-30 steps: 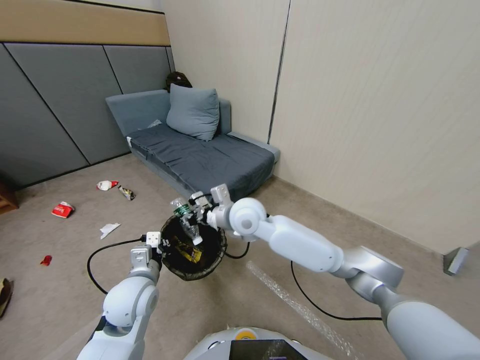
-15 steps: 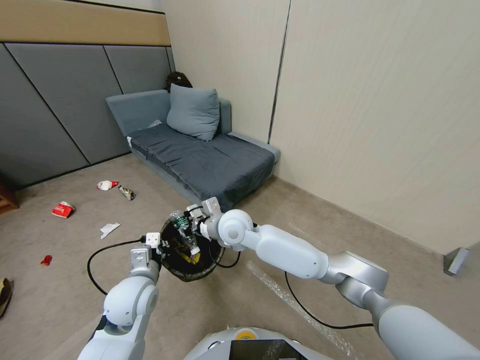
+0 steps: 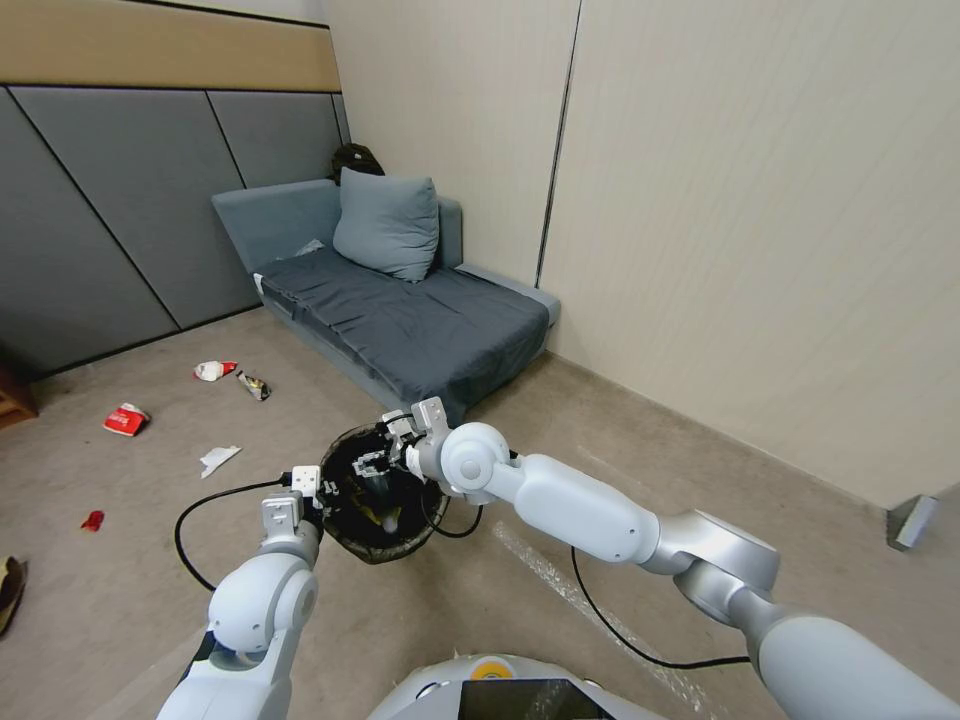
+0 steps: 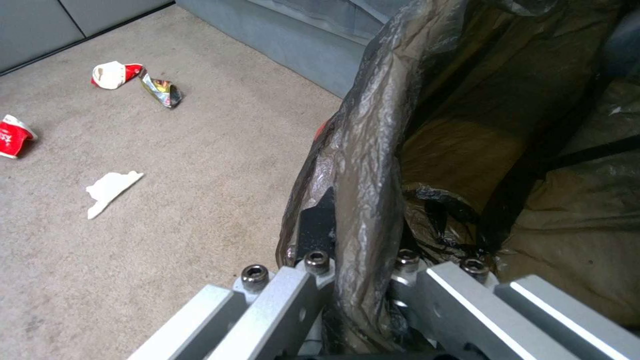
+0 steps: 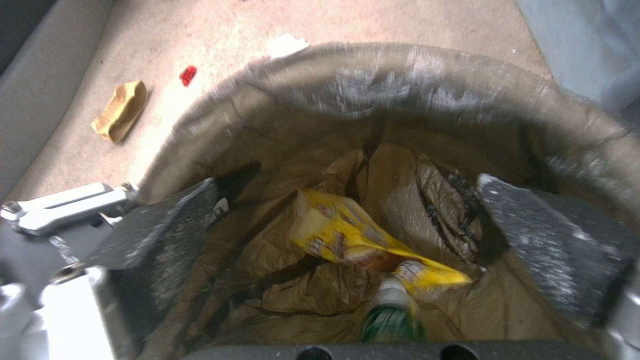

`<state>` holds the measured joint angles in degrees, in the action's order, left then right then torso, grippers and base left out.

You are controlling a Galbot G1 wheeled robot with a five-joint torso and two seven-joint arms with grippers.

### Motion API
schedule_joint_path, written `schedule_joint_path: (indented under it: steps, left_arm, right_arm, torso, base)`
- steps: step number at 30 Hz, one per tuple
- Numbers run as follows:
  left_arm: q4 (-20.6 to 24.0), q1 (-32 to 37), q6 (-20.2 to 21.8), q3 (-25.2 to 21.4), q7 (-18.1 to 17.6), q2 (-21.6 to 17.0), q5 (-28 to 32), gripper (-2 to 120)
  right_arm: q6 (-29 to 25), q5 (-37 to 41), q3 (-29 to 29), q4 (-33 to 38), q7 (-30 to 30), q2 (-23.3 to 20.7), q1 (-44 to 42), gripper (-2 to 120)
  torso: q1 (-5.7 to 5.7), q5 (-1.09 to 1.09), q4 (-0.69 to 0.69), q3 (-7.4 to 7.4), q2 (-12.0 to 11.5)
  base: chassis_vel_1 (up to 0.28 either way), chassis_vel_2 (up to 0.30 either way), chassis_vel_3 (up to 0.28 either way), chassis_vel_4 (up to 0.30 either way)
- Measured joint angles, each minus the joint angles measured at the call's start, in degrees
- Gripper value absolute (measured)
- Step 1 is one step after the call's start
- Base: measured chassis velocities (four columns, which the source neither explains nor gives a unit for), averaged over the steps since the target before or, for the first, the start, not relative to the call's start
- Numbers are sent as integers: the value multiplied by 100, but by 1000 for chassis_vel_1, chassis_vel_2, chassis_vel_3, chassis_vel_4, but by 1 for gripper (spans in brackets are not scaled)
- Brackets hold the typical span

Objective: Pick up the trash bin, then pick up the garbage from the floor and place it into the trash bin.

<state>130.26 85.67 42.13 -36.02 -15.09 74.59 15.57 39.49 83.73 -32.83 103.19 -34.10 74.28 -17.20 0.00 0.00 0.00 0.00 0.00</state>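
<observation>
The trash bin [image 3: 352, 535], with its black liner [image 4: 363, 150], hangs from my left gripper [image 3: 308, 490], which is shut on its near rim [image 4: 360, 235]. My right gripper [image 3: 372, 462] hovers over the bin's mouth, open and holding nothing [image 5: 360, 182]. Inside the bin lie a yellow wrapper [image 5: 347, 237] and a clear bottle with a green label [image 5: 390, 315]. Garbage dots the floor to the left: a red packet [image 3: 126, 419], a red-and-white cup [image 3: 214, 370], a dark wrapper [image 3: 253, 385], white paper [image 3: 218, 459], a red scrap [image 3: 92, 520] and a brown paper bag [image 3: 10, 590].
A grey sofa [image 3: 400, 320] with a cushion [image 3: 387, 225] stands just behind the bin against the wall. A black cable [image 3: 195, 510] loops on the carpet by my left arm, and another runs under my right arm [image 3: 620, 610]. Open carpet lies to the right.
My right gripper moved down over the bin and opened. The bottle it held has dropped into the bin. The left arm and bin stayed put.
</observation>
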Motion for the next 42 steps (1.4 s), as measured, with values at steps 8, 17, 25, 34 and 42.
schedule_joint_path:
  steps: [8, 17, 25, 34, 42]
  left_arm:
    - [23, 18, 0, -13, 18, 3, -37, 0]
    - [99, 17, 0, -27, 37, -36, -50, 0]
    - [188, 29, -21, -34, 138, -122, -24, 0]
    - [297, 134, -9, -18, 68, -67, 131, 0]
    - [289, 149, -5, -26, -10, -161, 301, 0]
  right_arm:
    - [-59, -77, 641, 386, -64, -174, 225, 100]
    - [-474, -1931, 1900, 626, 618, -1432, 89, 100]
    - [-1176, -3974, 3549, 1156, 1422, -2171, -1644, 100]
    - [-2182, -6213, 5988, 1151, 2131, -1919, -4155, 100]
    - [-2706, -7323, 7241, 1094, 2551, -1404, -5997, 100]
  torso:
    - [0, 0, 1, 0, 0]
    - [0, 1, -1, 0, 0]
    - [0, 3, -1, 0, 0]
    - [0, 3, -1, -1, 0]
    - [0, -1, -4, -1, 1]
  base:
    - [0, 0, 0, 0]
    - [0, 0, 0, 0]
    - [0, 0, 0, 0]
    - [0, 0, 0, 0]
    - [0, 0, 0, 0]
